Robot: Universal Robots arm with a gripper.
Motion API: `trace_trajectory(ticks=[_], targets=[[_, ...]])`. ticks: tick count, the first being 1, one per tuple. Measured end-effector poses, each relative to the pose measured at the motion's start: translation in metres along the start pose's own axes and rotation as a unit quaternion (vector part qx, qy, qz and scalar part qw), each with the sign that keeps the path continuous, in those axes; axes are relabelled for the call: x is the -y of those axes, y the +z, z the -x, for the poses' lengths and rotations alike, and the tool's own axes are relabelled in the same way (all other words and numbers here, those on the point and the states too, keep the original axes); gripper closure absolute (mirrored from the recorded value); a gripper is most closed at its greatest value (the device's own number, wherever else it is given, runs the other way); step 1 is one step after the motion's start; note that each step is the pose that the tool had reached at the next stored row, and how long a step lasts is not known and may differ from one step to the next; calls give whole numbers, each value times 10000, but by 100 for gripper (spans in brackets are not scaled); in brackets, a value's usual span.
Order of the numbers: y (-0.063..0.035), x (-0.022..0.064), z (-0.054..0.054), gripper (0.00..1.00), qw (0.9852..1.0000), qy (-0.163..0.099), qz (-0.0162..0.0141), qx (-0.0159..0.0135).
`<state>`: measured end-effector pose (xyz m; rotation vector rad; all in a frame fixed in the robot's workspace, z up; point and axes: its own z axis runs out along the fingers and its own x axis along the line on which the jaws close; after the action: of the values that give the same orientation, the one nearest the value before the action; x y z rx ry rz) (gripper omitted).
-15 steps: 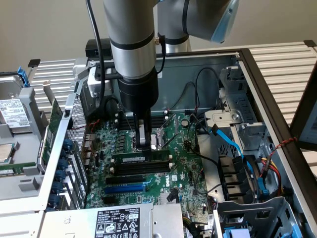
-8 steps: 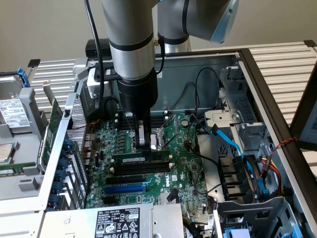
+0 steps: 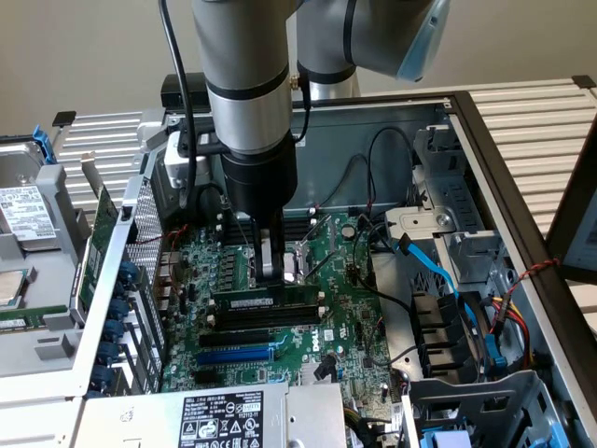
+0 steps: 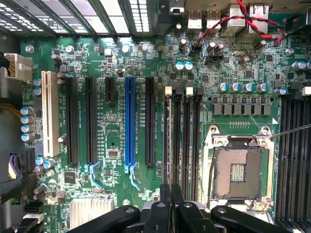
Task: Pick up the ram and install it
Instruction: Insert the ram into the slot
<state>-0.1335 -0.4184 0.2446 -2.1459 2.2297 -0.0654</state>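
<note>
**Item: the ram** (image 3: 266,301)
- Location: centre of the exterior view, just below mid-frame.
- It stands on edge across the motherboard (image 3: 345,322) with its pale label towards the camera.
- It runs parallel to the black slot (image 3: 247,334) and the blue slot (image 3: 233,356), which lie lower in the frame.
- It looks level and lined up over a memory slot beside the CPU socket (image 4: 238,172). How deep it sits cannot be told.

**Item: gripper** (image 3: 270,269)
- Location: directly above the ram's mid-length, with the arm vertical.
- State: the fingers (image 4: 164,209) are drawn nearly together with only a thin seam between them. I judge them to be pinching the ram's upper edge.

**Hazards (judged, not observed)**
1. Uneven seating. The hold is at a single point mid-stick, so a slight tilt could drive one end home and leave the other high.
2. Key mismatch. If the stick's notch is off the slot's key, downward force would load the board edge and the contacts instead of seating them.
3. Unlatched end clips (image 4: 168,90). If they are not open, or do not snap over, the stick would rest on the slot rather than lock into it.
4. Wrong slot. Several memory slots lie close side by side, and a small sideways drift could put the edge on a slot wall.
5. Slip. The grip covers a narrow strip of a thin, smooth board, so pressing could make the fingers slide down onto the chips.
6. Overpressure. Continued pushing once the stick has seated could flex the motherboard near the socket.
</note>
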Motion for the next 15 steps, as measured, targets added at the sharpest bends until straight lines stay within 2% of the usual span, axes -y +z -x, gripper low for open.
trace_trajectory(ticks=[10,15], targets=[[35,-12,-13,87,10000,82,-13,-3],[47,-18,-12,87,9999,94,-38,0]])
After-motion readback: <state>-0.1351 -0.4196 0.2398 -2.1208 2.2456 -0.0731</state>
